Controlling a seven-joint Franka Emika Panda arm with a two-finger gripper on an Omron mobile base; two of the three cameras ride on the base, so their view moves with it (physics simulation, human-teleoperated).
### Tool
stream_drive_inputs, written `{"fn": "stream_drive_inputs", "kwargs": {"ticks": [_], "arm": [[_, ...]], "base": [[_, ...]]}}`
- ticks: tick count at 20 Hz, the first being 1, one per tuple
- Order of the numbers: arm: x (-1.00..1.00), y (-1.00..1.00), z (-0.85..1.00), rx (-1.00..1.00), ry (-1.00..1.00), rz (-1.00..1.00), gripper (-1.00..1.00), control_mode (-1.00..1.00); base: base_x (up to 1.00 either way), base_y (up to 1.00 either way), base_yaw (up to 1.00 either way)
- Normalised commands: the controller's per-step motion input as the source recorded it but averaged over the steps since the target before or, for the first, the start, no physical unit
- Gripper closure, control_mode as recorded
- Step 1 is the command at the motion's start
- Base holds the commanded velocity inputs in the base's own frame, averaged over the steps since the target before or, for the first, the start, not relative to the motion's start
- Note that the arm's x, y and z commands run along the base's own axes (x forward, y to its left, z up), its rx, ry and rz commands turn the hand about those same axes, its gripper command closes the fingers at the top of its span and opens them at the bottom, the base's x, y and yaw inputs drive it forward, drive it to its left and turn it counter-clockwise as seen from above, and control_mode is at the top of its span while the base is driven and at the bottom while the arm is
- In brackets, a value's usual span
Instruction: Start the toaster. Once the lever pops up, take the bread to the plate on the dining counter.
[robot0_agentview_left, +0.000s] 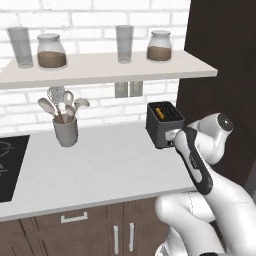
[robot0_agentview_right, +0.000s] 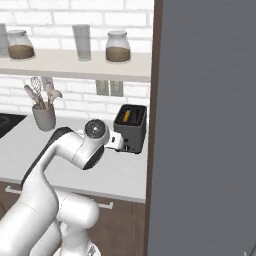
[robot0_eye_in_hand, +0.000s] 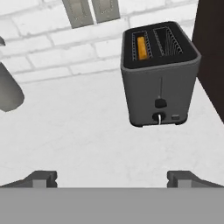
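- The pincer stands fully open and empty, its two dark fingertips wide apart, short of the toaster and touching nothing.
- The toaster sits at the back right corner of the counter, close to the brick wall and just beside the dark tall cabinet at the counter's right end.
- The bread stands upright in the left slot as the hand view shows it; the other slot is empty.
- The lever is on the toaster's front face, in a vertical slit above a small knob.
- Step in hand, as judged: back away from the started toaster, its lever already down, and wait for it to pop up. To do it well, keep the pincer clear of the front face until the lever pops up, without shoving the toaster back or catching the knob below.
- Count: one toaster, one slice of bread, two slots.
- Count, other items: one utensil cup near the counter's back left, two jars and two glasses on the shelf.
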Motion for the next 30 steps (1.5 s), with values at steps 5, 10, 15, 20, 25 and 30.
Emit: {"fn": "stream_drive_inputs", "kwargs": {"ticks": [5, 10, 15, 20, 25, 30], "arm": [[-0.4, 0.19, 1.0, 0.0, 0.04, 0.0, -1.0, -1.0], [-0.67, 0.01, 1.0, 0.0, 0.13, 0.0, -1.0, -1.0], [-0.68, 0.04, 1.0, 0.0, 0.22, 0.0, -1.0, -1.0], [-0.66, 0.16, 0.86, -0.01, 0.11, 0.0, -1.0, -1.0], [-0.48, 0.04, 0.63, -0.14, -0.02, -0.01, -1.0, -1.0], [-0.34, 0.0, 0.48, -0.16, -0.06, -0.02, -1.0, -1.0]], "base": [[0.0, 0.0, 0.0], [0.0, 0.0, 0.0], [0.0, 0.0, 0.0], [0.0, 0.0, 0.0], [0.0, 0.0, 0.0], [0.0, 0.0, 0.0]]}}
